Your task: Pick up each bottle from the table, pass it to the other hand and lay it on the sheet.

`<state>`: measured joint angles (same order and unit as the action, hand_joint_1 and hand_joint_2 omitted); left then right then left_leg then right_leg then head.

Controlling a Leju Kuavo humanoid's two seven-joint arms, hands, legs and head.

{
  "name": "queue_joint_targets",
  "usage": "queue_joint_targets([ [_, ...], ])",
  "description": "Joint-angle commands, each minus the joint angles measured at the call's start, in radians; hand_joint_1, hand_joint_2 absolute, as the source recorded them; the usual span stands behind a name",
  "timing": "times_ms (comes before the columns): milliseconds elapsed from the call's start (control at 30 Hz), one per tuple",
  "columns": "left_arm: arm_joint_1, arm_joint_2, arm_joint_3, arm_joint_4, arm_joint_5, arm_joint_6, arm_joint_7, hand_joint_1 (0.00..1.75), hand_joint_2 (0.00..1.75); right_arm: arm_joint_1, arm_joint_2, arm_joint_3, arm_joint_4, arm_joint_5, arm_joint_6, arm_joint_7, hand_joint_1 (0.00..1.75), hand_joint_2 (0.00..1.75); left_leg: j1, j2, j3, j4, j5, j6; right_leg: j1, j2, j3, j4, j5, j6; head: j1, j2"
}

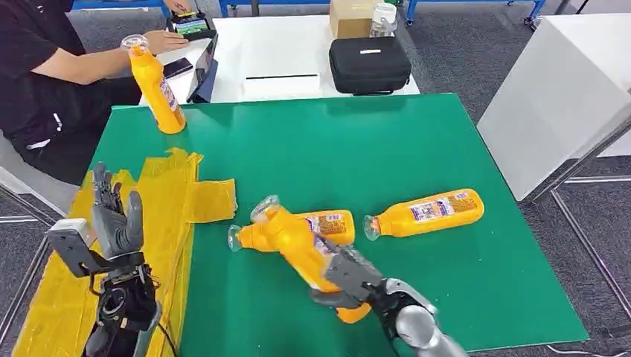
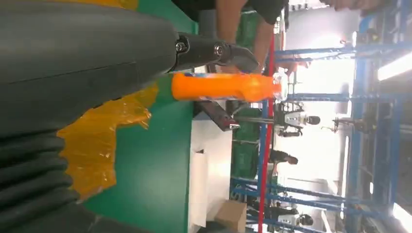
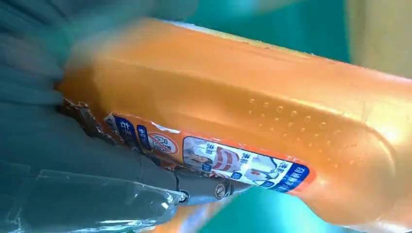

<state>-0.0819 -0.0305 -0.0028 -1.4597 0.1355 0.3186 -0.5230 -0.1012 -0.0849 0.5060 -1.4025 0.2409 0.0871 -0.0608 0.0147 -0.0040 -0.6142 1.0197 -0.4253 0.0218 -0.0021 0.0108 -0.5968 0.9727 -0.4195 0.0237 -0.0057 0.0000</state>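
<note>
Above green table, bottle in right hand.

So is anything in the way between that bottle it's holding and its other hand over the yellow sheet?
Nothing visible. The right hand grips the bottle, and only green table, the neck of a lying bottle and part of the sheet lie below the gap between it and the open left hand above the yellow sheet.

The left robot hand has dark grey fingers and a thick grey thumb, mounted on a black wrist where a pale grey camera block sits on a bracket, with thin black cables trailing below. The right robot hand is dark grey too, joined to a rounded, glossy silver forearm. Close up, its cover is grey and ribbed, with small screws at the finger hinges.
</note>
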Motion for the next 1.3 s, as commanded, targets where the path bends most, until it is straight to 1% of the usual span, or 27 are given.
queue_joint_targets([
  [33, 0.042, -0.022, 0.073, -0.06, 0.087, -0.081, 0.037, 0.0, 1.75, 0.131, -0.025, -0.137, -0.236, -0.032, -0.008, -0.079, 1.75, 1.75, -0.001, -0.001, 0.0, 0.0, -0.001, 0.0, 0.0, -0.002, 0.0, 0.0, -0.001, 0.0, 0.0, 0.0],
  [67, 0.049, -0.022, 0.073, -0.067, 0.118, -0.107, 0.051, 0.0, 1.75, 0.131, -0.019, -0.14, -0.241, -0.055, -0.014, -0.109, 1.75, 1.75, 0.0, -0.001, 0.0, 0.0, -0.001, 0.0, 0.0, -0.001, 0.0, 0.0, -0.001, 0.0, 0.0, 0.0],
  [133, 0.058, -0.021, 0.072, -0.078, 0.156, -0.138, 0.067, 0.0, 1.75, 0.124, -0.014, -0.149, -0.243, -0.086, -0.022, -0.133, 1.75, 1.75, 0.0, 0.0, 0.001, 0.0, -0.002, -0.001, 0.0, -0.001, 0.001, 0.001, -0.002, -0.001, -0.001, 0.0],
  [167, 0.062, -0.021, 0.07, -0.082, 0.181, -0.157, 0.082, 0.0, 1.75, 0.12, -0.014, -0.153, -0.244, -0.098, -0.027, -0.144, 1.75, 1.75, 0.0, 0.001, -0.001, 0.0, -0.001, 0.0, 0.0, 0.0, -0.001, 0.001, -0.001, 0.0, -0.001, 0.0],
  [200, 0.066, -0.023, 0.066, -0.09, 0.254, -0.217, 0.116, 0.0, 1.75, 0.117, -0.008, -0.162, -0.246, -0.114, -0.037, -0.161, 1.75, 1.75, 0.0, 0.001, -0.002, 0.0, -0.001, 0.0, 0.0, 0.0, -0.002, 0.0, -0.001, 0.0, 0.0, 0.0],
  [267, 0.089, -0.021, 0.025, -0.121, 0.349, -0.312, 0.169, 0.0, 1.75, 0.089, 0.01, -0.171, -0.24, -0.09, -0.07, -0.171, 1.75, 1.75, 0.0, 0.001, -0.002, 0.0, -0.001, 0.0, 0.0, 0.0, -0.002, 0.0, -0.001, 0.0, -0.001, 0.0],
  [300, 0.094, -0.023, 0.007, -0.134, 0.371, -0.331, 0.183, 0.0, 1.75, 0.067, 0.021, -0.169, -0.227, -0.069, -0.083, -0.166, 1.75, 1.75, 0.0, 0.001, -0.001, 0.0, -0.001, 0.0, 0.0, 0.0, -0.002, 0.001, -0.001, 0.0, -0.001, 0.0],
  [333, 0.097, -0.025, -0.019, -0.144, 0.405, -0.359, 0.202, 0.0, 1.75, 0.038, 0.034, -0.164, -0.206, -0.043, -0.101, -0.16, 1.75, 1.75, 0.0, 0.001, -0.003, 0.0, -0.001, 0.0, 0.0, 0.001, -0.003, 0.0, -0.001, 0.0, 0.0, 0.0],
  [367, 0.096, -0.026, -0.04, -0.15, 0.425, -0.37, 0.212, 0.0, 1.75, 0.005, 0.045, -0.156, -0.178, -0.03, -0.109, -0.155, 1.75, 1.75, -0.001, 0.002, -0.001, 0.0, -0.001, 0.0, -0.001, 0.0, -0.001, 0.001, -0.001, 0.0, 0.0, 0.0],
  [433, 0.076, -0.019, -0.107, -0.142, 0.506, -0.409, 0.253, 0.0, 1.75, -0.083, 0.061, -0.125, -0.086, 0.006, -0.136, -0.15, 1.75, 1.75, 0.0, 0.003, -0.003, 0.0, -0.001, 0.0, 0.0, 0.002, -0.004, 0.001, 0.0, 0.0, 0.0, 0.0],
  [467, 0.066, -0.009, -0.137, -0.132, 0.546, -0.425, 0.269, 0.0, 1.75, -0.119, 0.069, -0.109, -0.041, 0.014, -0.146, -0.154, 1.75, 1.75, -0.001, 0.004, -0.001, 0.0, -0.001, 0.0, -0.001, 0.003, -0.003, 0.002, 0.0, 0.0, 0.0, 0.0],
  [533, 0.048, 0.011, -0.206, -0.095, 0.652, -0.484, 0.299, 0.0, 1.75, -0.212, 0.091, -0.053, 0.075, 0.078, -0.183, -0.156, 1.75, 1.75, 0.0, 0.004, -0.003, -0.001, 0.0, 0.0, 0.0, 0.003, -0.003, 0.0, 0.001, 0.0, 0.0, 0.0],
  [600, 0.04, 0.017, -0.227, -0.078, 0.661, -0.483, 0.288, 0.0, 1.75, -0.243, 0.111, -0.038, 0.118, 0.084, -0.198, -0.155, 1.75, 1.75, 0.0, 0.005, 0.0, -0.001, 0.001, 0.0, 0.0, 0.003, -0.001, -0.001, 0.001, 0.0, 0.0, 0.0],
  [667, 0.041, 0.02, -0.226, -0.078, 0.662, -0.483, 0.287, 0.0, 1.75, -0.24, 0.111, -0.036, 0.117, 0.085, -0.2, -0.156, 1.75, 1.75, 0.0, 0.003, -0.002, -0.001, 0.001, 0.0, 0.0, 0.002, -0.002, -0.001, 0.002, 0.0, 0.0, 0.0],
  [733, 0.043, 0.026, -0.226, -0.083, 0.665, -0.484, 0.284, 0.0, 1.75, -0.23, 0.101, -0.033, 0.102, 0.084, -0.202, -0.156, 1.75, 1.75, 0.0, 0.003, 0.0, -0.002, 0.001, 0.0, 0.0, 0.001, 0.0, -0.001, 0.001, 0.0, -0.001, 0.0],
  [800, 0.024, 0.027, -0.256, -0.065, 0.733, -0.535, 0.322, 0.0, 1.75, -0.283, 0.13, 0.004, 0.155, 0.154, -0.211, -0.116, 1.75, 1.75, 0.0, 0.001, -0.001, -0.001, 0.001, 0.001, 0.0, 0.0, -0.001, 0.0, 0.001, 0.0, 0.0, 0.0],
  [867, 0.003, 0.024, -0.281, -0.047, 0.763, -0.546, 0.335, 0.0, 1.75, -0.349, 0.168, 0.039, 0.242, 0.22, -0.218, -0.085, 1.75, 1.75, 0.0, 0.004, -0.001, -0.001, 0.001, 0.001, 0.0, 0.002, -0.002, 0.001, 0.001, 0.0, -0.001, 0.0],
  [900, -0.009, 0.029, -0.296, -0.038, 0.777, -0.547, 0.341, 0.0, 1.75, -0.383, 0.199, 0.049, 0.296, 0.233, -0.203, -0.077, 1.75, 1.75, 0.0, 0.004, -0.003, -0.001, 0.001, 0.001, 0.0, 0.002, -0.003, 0.001, 0.001, 0.001, -0.001, 0.0],
  [933, -0.015, 0.03, -0.301, -0.032, 0.779, -0.546, 0.342, 0.0, 1.75, -0.399, 0.21, 0.064, 0.319, 0.258, -0.201, -0.065, 1.75, 1.75, 0.0, 0.005, -0.003, 0.0, 0.001, 0.001, 0.0, 0.003, -0.003, 0.001, 0.002, 0.001, 0.0, 0.0],
  [967, -0.019, 0.033, -0.304, -0.023, 0.789, -0.541, 0.347, 0.0, 1.75, -0.416, 0.225, 0.076, 0.35, 0.269, -0.195, -0.059, 1.75, 1.75, -0.001, 0.008, 0.001, -0.001, 0.001, 0.0, -0.001, 0.005, -0.001, 0.002, 0.001, 0.0, -0.001, 0.0],
  [1000, -0.024, 0.039, -0.309, -0.01, 0.79, -0.541, 0.347, 0.0, 1.75, -0.436, 0.235, 0.097, 0.386, 0.29, -0.189, -0.048, 1.75, 1.75, 0.0, 0.005, -0.004, -0.001, 0.002, 0.001, 0.0, 0.003, -0.005, 0.001, 0.002, 0.001, 0.0, 0.0],
  [1033, -0.028, 0.04, -0.31, -0.002, 0.791, -0.541, 0.348, 0.0, 1.75, -0.444, 0.24, 0.104, 0.403, 0.297, -0.186, -0.044, 1.75, 1.75, 0.0, 0.004, -0.004, -0.001, 0.002, 0.001, 0.0, 0.003, -0.005, 0.001, 0.002, 0.001, -0.001, 0.0],
  [1067, -0.037, 0.039, -0.312, 0.015, 0.796, -0.542, 0.349, 0.0, 1.75, -0.455, 0.248, 0.119, 0.431, 0.307, -0.182, -0.039, 1.75, 1.75, -0.001, 0.006, -0.001, -0.002, 0.002, 0.0, -0.001, 0.004, -0.003, 0.001, 0.002, 0.0, -0.001, 0.0],
  [1100, -0.049, 0.035, -0.31, 0.028, 0.796, -0.541, 0.349, 0.0, 1.75, -0.463, 0.253, 0.139, 0.453, 0.33, -0.186, -0.03, 1.75, 1.75, 0.0, 0.003, -0.003, -0.001, 0.002, 0.001, 0.0, 0.002, -0.004, 0.001, 0.002, 0.0, 0.0, 0.0],
  [1200, -0.065, 0.026, -0.3, 0.042, 0.793, -0.534, 0.341, 0.0, 1.75, -0.464, 0.262, 0.171, 0.466, 0.359, -0.187, -0.023, 1.75, 1.75, -0.001, 0.003, -0.001, -0.002, 0.002, 0.0, 0.0, 0.001, -0.002, 0.001, 0.001, 0.0, -0.001, 0.0],
  [1300, -0.072, 0.019, -0.269, 0.044, 0.776, -0.511, 0.332, 0.0, 1.75, -0.458, 0.274, 0.237, 0.45, 0.419, -0.17, 0.021, 1.75, 1.75, 0.0, 0.002, -0.003, -0.001, 0.002, 0.001, 0.0, 0.0, -0.004, 0.001, 0.001, 0.001, 0.0, 0.0],
])
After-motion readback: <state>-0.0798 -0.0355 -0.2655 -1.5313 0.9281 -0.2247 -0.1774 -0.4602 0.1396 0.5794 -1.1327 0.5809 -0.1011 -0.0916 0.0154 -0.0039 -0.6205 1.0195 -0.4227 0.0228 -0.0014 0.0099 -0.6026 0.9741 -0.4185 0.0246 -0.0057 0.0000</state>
